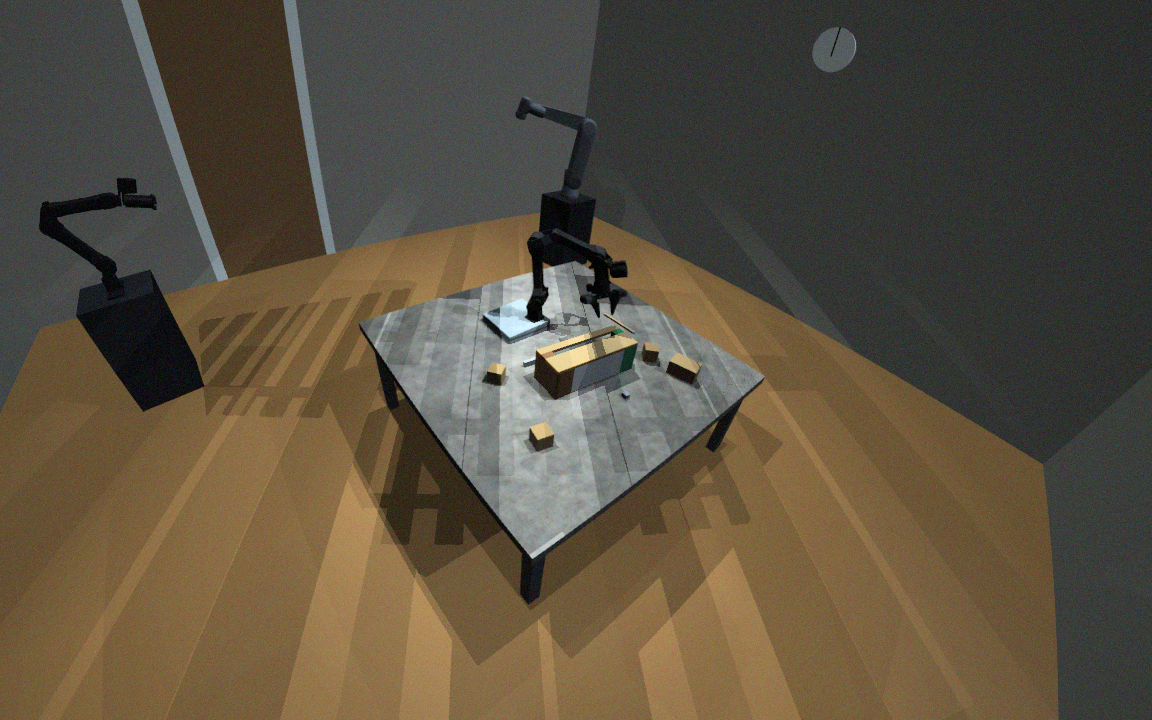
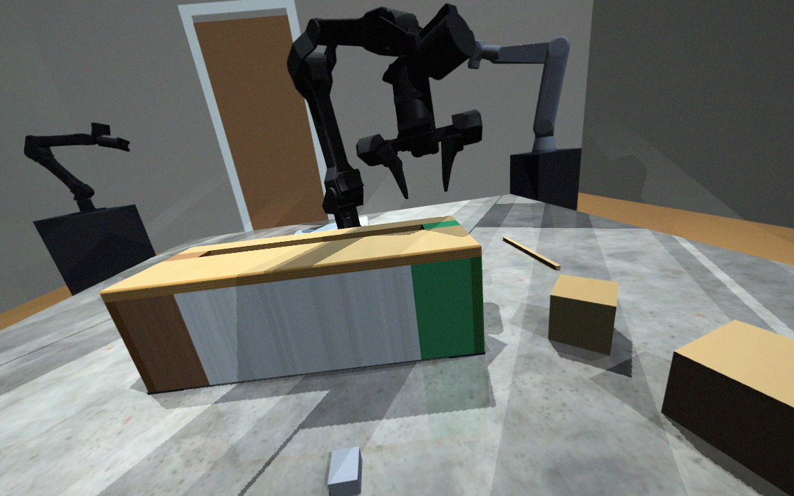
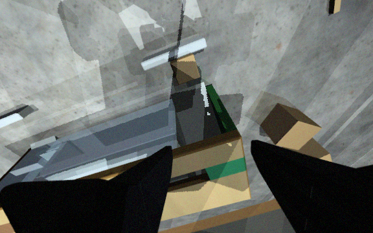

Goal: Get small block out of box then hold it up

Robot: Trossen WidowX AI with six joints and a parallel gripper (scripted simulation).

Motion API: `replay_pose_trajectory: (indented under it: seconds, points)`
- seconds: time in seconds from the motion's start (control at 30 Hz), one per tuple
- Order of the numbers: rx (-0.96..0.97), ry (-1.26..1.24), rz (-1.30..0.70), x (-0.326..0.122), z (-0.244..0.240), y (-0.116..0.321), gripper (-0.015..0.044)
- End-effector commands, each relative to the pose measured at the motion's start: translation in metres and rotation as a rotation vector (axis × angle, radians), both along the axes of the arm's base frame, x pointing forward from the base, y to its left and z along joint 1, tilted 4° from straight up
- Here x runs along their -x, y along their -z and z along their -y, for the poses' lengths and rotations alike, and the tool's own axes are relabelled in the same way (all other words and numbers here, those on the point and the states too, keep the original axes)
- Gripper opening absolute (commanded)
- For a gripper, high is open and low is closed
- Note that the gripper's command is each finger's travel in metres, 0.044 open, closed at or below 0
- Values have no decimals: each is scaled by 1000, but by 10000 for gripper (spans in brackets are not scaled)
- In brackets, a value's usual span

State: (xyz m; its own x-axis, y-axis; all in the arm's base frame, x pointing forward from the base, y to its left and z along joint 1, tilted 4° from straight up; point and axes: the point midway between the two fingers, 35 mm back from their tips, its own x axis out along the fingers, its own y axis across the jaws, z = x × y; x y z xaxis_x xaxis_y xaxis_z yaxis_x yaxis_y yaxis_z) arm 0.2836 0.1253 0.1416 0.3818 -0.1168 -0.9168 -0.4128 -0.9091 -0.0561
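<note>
Gripper (image 1: 606,313) (image 2: 426,193) (image 3: 210,149) hangs open and empty, higher than the block (image 3: 187,72) beside the box (image 1: 584,356) (image 2: 326,326) (image 3: 212,197), toward the counter's (image 1: 580,474) (image 2: 214,425) (image 3: 271,65) far corner.

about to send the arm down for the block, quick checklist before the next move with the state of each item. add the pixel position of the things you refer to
1. Block out of the box: ok, the small wooden block (image 3: 186,69) shows outside the green-ended opening, by a pale strip (image 3: 174,54).
2. Jaws apart and holding nothing: ok.
3. Jaws above the box (image 1: 584,358) (image 2: 326,246) (image 3: 206,200), not touching it: ok in the exterior view.
4. Box upright: ok, it sits flat on the table (image 1: 508,483) (image 2: 79,431) (image 3: 271,26).
5. Block between the fingertips: not ok, it lies beyond them in the wrist view.
6. Block resting flat: cannot tell.
</note>
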Motion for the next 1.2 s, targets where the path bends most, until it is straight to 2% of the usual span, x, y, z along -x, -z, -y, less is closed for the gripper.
replay_pose_trajectory:
  seconds: [0.0, 0.23, 0.47, 1.17]
  points:
    - [112, -226, 6, 5, 0, -3, 285]
    - [112, -226, 6, 4, 0, -1, 285]
    - [113, -226, 6, 1, 6, 88, 285]
    - [113, -226, 6, -1, 7, 116, 285]
